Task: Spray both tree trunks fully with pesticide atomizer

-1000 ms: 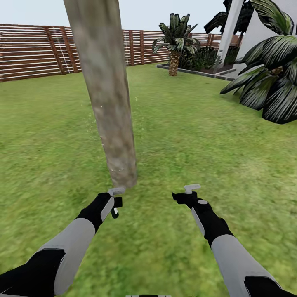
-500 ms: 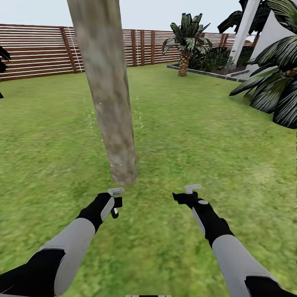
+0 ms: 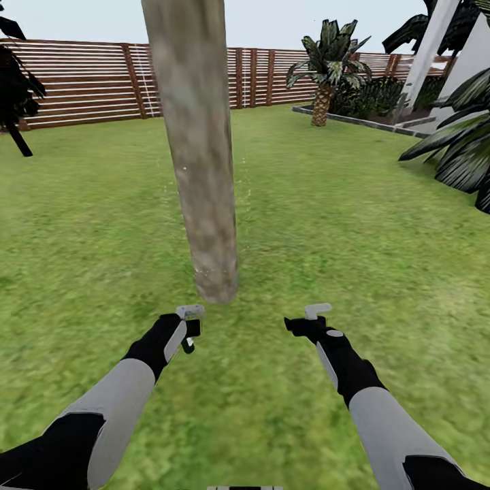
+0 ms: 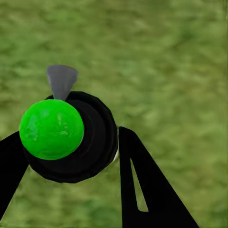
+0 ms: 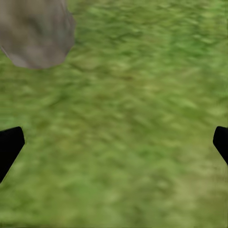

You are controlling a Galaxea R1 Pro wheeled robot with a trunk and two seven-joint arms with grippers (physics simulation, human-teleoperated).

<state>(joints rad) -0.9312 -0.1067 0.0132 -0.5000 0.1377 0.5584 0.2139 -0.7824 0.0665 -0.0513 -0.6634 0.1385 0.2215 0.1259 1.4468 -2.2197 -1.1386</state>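
Left gripper (image 3: 188, 331) clamped on small black pesticide atomizer (image 4: 71, 137) with green ball top. Thick mottled beige-grey tree trunk (image 3: 201, 156) upright at 12 o'clock, just beyond. Right gripper (image 3: 306, 320) spread wide, empty, farther off.

This is a home's back garden: a green lawn (image 3: 354, 224) closed in by a brown slatted wooden fence (image 3: 88, 82), a thick tree trunk (image 3: 201, 156) rising from the grass, a short palm (image 3: 327, 68), and white house walls (image 3: 469, 61).
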